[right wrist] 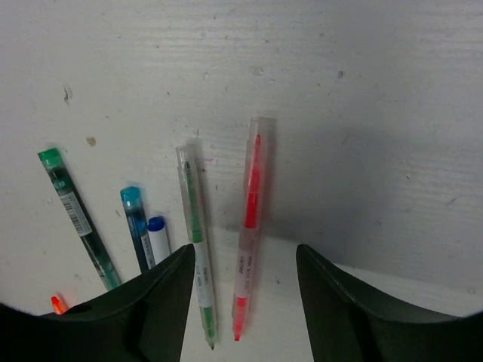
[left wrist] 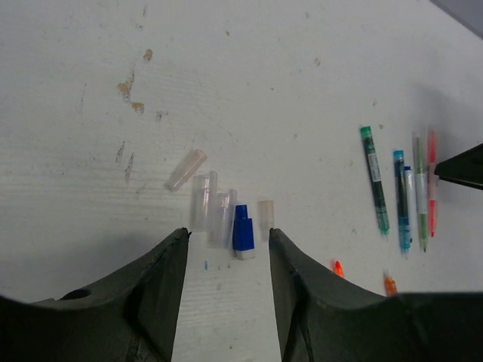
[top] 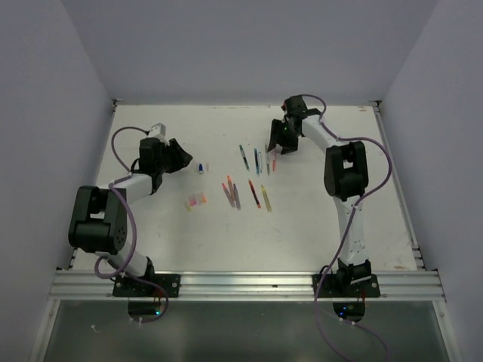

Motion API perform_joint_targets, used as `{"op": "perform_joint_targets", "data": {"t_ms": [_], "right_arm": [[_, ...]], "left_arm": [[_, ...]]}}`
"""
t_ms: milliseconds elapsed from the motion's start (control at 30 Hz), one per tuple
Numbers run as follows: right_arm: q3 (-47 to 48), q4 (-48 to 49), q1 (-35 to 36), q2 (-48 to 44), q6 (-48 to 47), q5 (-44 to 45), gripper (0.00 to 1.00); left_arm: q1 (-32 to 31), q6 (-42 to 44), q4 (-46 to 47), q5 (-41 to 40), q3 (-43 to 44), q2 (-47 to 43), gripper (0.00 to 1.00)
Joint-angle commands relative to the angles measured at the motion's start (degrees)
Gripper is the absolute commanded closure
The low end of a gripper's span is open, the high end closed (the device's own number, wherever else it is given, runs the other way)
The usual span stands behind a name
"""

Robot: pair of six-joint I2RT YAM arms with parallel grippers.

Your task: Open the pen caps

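Your left gripper (left wrist: 228, 235) has its jaws apart and empty, and the blue cap (left wrist: 243, 231) and a few clear caps (left wrist: 201, 204) lie on the table (left wrist: 226, 75) just ahead of its tips. Your right gripper (right wrist: 245, 253) is also apart, holding nothing. The red pen (right wrist: 251, 211) and green pen (right wrist: 192, 219) lie side by side on the table between its fingertips.

The blue cap (left wrist: 243, 231) lies among clear caps (left wrist: 202, 204); the white table (right wrist: 339, 90) bears a dark green pen (right wrist: 75, 219), teal pen (right wrist: 136, 222), pale green pen (right wrist: 192, 219) and red pen (right wrist: 253, 204).
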Motion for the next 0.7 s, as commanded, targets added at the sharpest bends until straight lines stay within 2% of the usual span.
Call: {"op": "perform_joint_targets", "data": {"t_ms": [0, 67, 167, 200, 233, 300, 400, 567, 600, 667], "right_arm": [[-2.88, 1.19, 1.86, -6.85, -1.28, 5.55, 0.38], [-9.38, 4.34, 3.18, -11.25, -1.46, 9.33, 0.24], [-14.75, 3.57, 4.24, -14.86, -1.11, 11.89, 0.2], [-16.76, 4.44, 4.59, -16.43, -0.85, 13.03, 0.19], [-21.22, 5.49, 5.03, -18.01, -0.67, 15.39, 0.19], [-24.24, 5.77, 5.65, -21.71, -0.49, 16.55, 0.17], [-28.72, 3.75, 5.74, -26.1, 0.04, 20.07, 0.16], [-43.04, 7.25, 5.91, -38.58, 1.61, 20.61, 0.13], [-44.97, 7.78, 5.91, -42.77, 1.79, 19.73, 0.01], [-50.6, 9.45, 6.09, -46.57, 3.28, 16.05, 0.01]], "left_arm": [[-0.12, -2.5, 0.44, 1.51, -0.23, -7.54, 0.49], [-0.3, -4.52, 1.39, 2.46, -3.22, -12.09, 0.47], [-1.61, -5.59, -1.4, 5.37, -3.67, -17.28, 0.4], [-1.96, -4.89, -2.28, 5.28, -3.93, -18.96, 0.31], [-2.4, -4.88, -2.9, 4.67, -4.71, -20.63, 0.27], [-2.85, -4.79, -2.47, 5.63, -7.35, -24.86, 0.0], [-3.02, -4.09, -5.18, 7.73, -8.67, -28.29, 0.0], [-3.11, -4.87, -4.41, 10.2, -13.67, -33.82, 0.0], [-3.11, -6.1, -3.62, 11.94, -15.95, -34.44, 0.0], [-3.11, -7.51, -1.43, 13.8, -18.24, -35.67, 0.0]]}}
